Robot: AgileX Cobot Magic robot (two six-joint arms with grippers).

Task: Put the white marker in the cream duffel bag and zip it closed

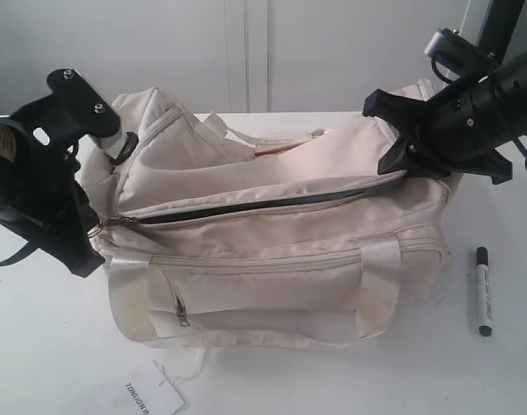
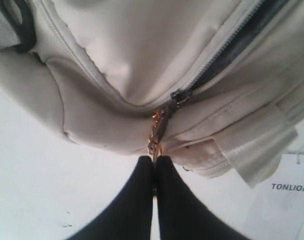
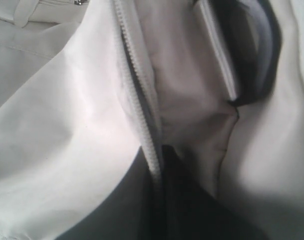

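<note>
The cream duffel bag (image 1: 272,251) lies across the middle of the table, and its top zipper (image 1: 263,205) gapes open as a long dark slit. At the bag's left end, my left gripper (image 1: 94,229) (image 2: 155,159) is shut on the gold chain pull (image 2: 155,137). My right gripper (image 1: 400,154) (image 3: 159,155) sits at the bag's right end. It is shut on the zipper edge (image 3: 137,90) of the bag and holds that fabric up. The white marker (image 1: 483,291), black-capped, lies on the table to the right of the bag, apart from both grippers.
A white paper tag (image 1: 151,399) printed TONLION lies at the front edge, tied to the bag by a thread. The bag's front zip pocket (image 1: 181,311) faces the camera. White table (image 1: 38,346) surrounds the bag, with a pale wall behind.
</note>
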